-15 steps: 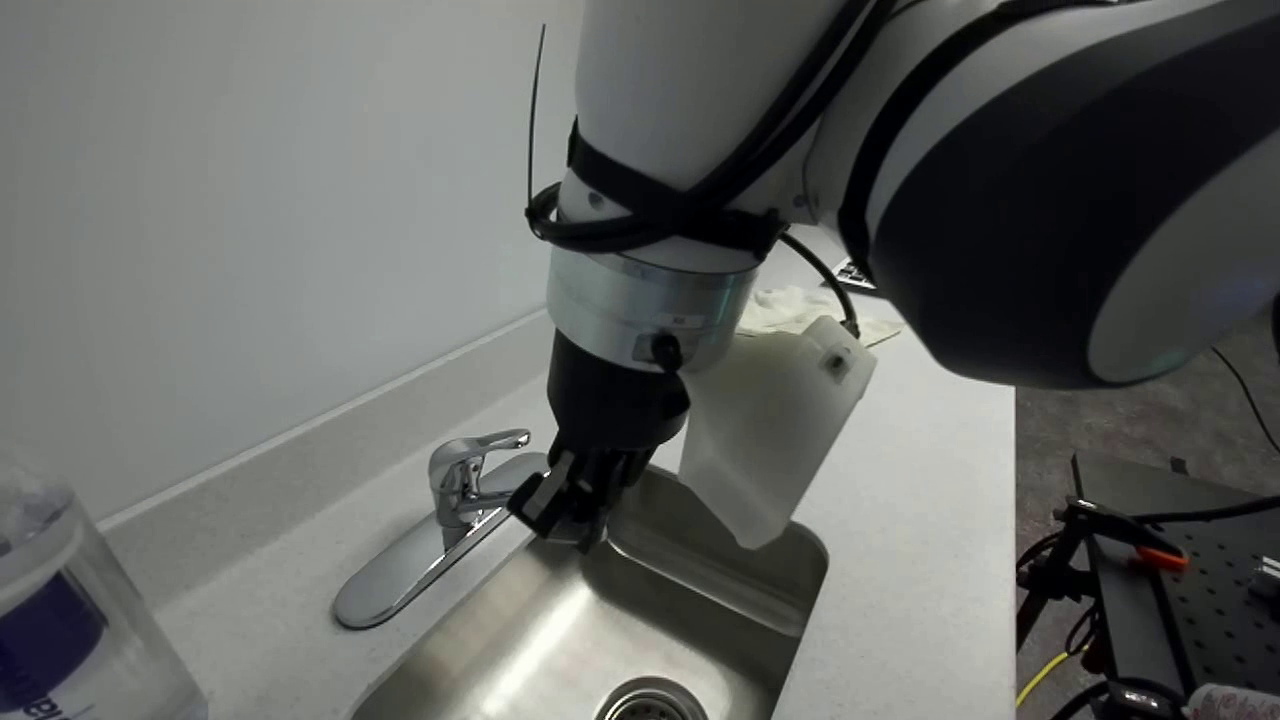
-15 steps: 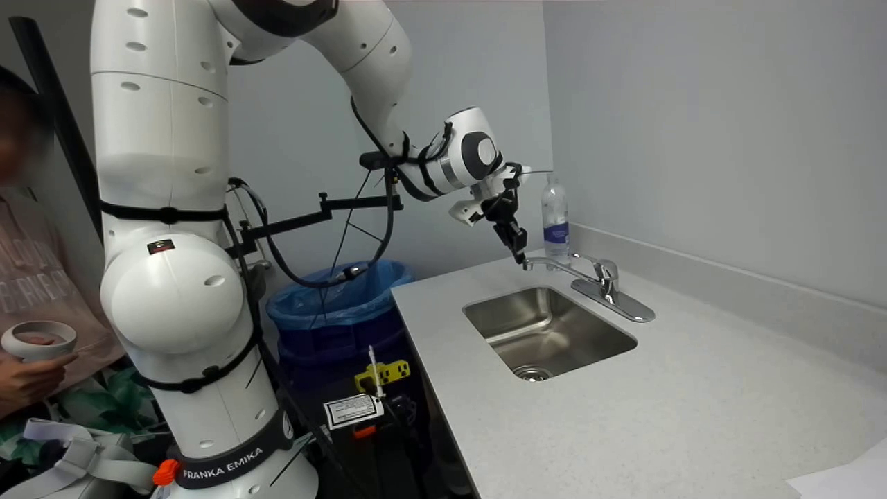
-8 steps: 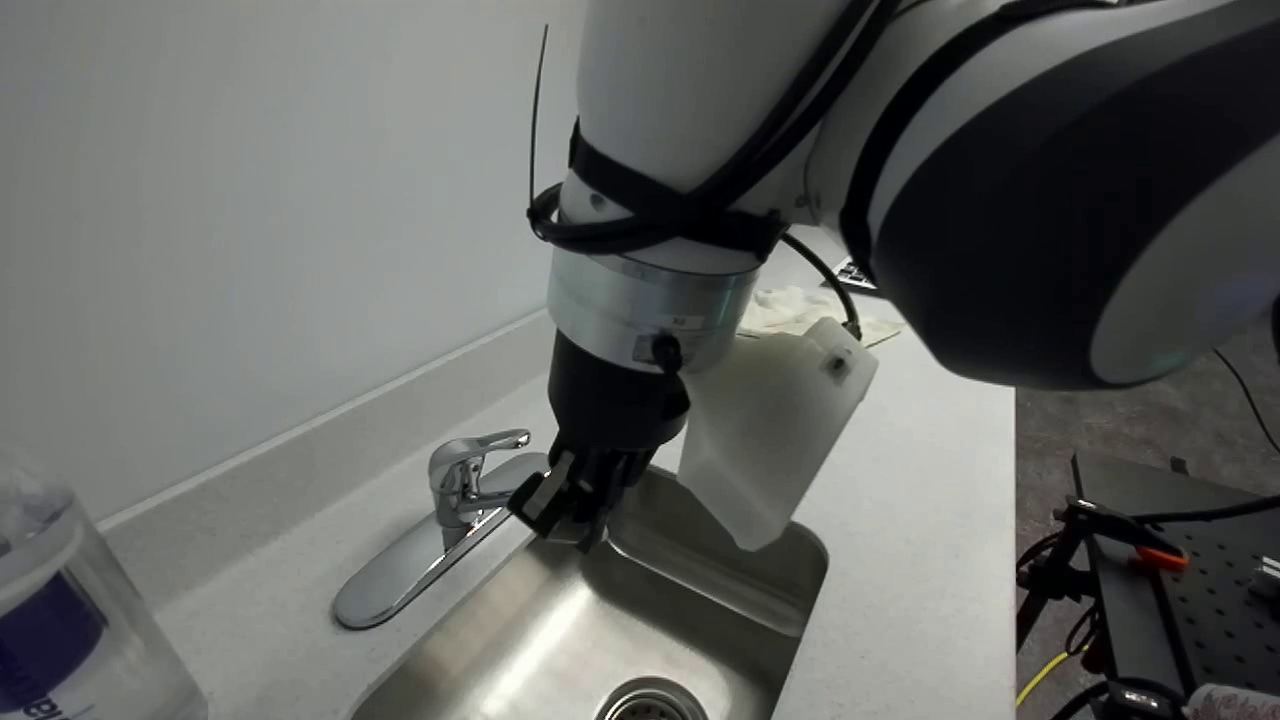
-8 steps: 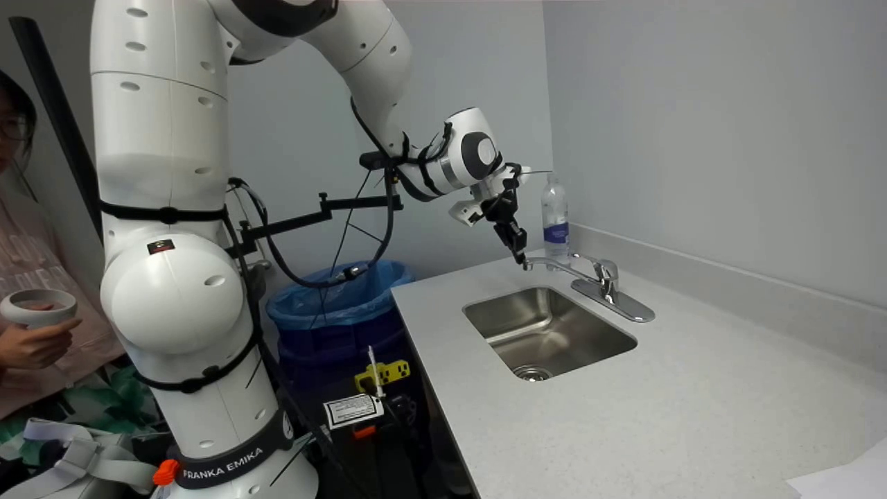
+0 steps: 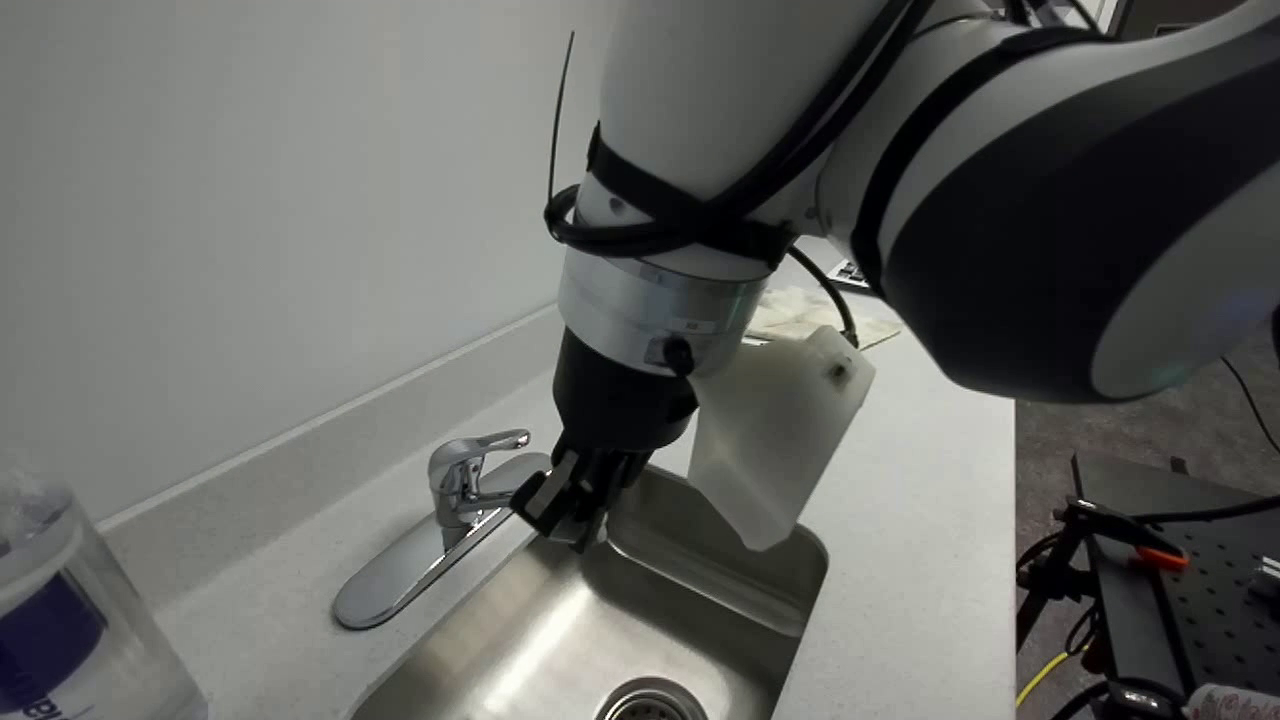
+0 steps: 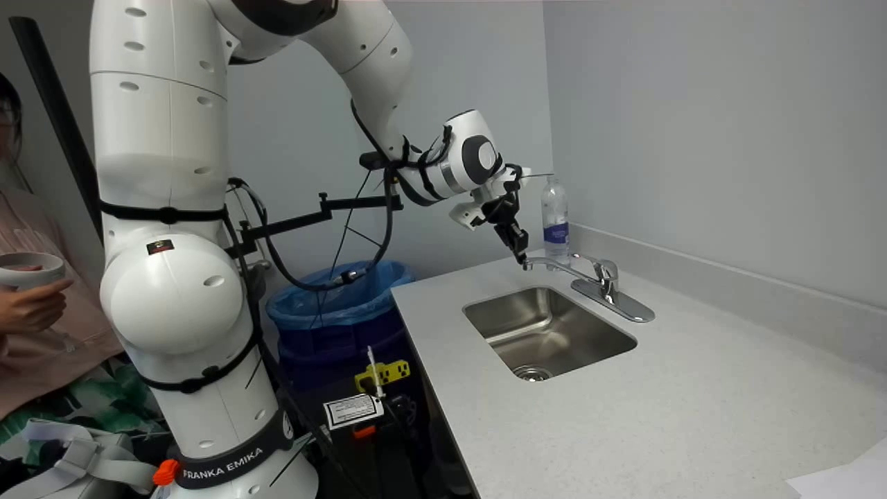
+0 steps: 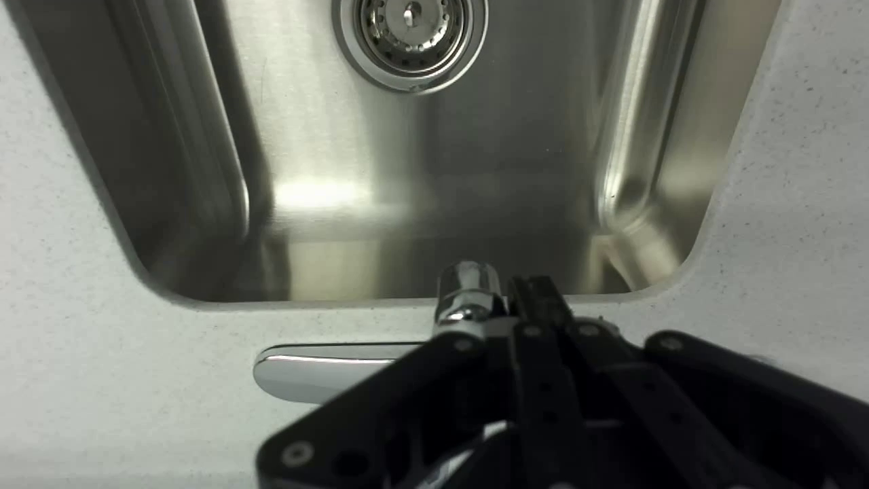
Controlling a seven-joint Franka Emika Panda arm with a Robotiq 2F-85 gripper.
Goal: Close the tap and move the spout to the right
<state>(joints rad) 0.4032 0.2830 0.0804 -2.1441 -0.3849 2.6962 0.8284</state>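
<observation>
The silver tap (image 5: 455,470) stands behind the sink; it also shows in an exterior view (image 6: 608,277). Its short lever (image 5: 505,438) sits on top of the base. The slim spout (image 6: 561,265) reaches out from the base, its tip beside my gripper (image 6: 521,259). In an exterior view my gripper (image 5: 562,520) hides most of the spout. In the wrist view my black fingers (image 7: 538,295) are together with nothing between them. The spout's tip (image 7: 468,292) is just left of them there, touching or almost touching.
The steel sink (image 6: 547,333) is set in the white counter (image 6: 665,388). A clear bottle with a purple label (image 6: 556,235) stands behind the gripper. A wall (image 5: 250,250) rises behind the tap. A person holding a VR controller (image 6: 34,267) is beside the robot's base.
The wrist and forearm have tilted slightly to the right in an exterior view. The fingertips have stayed at about the same place by the spout. The tap and spout have not visibly moved.
</observation>
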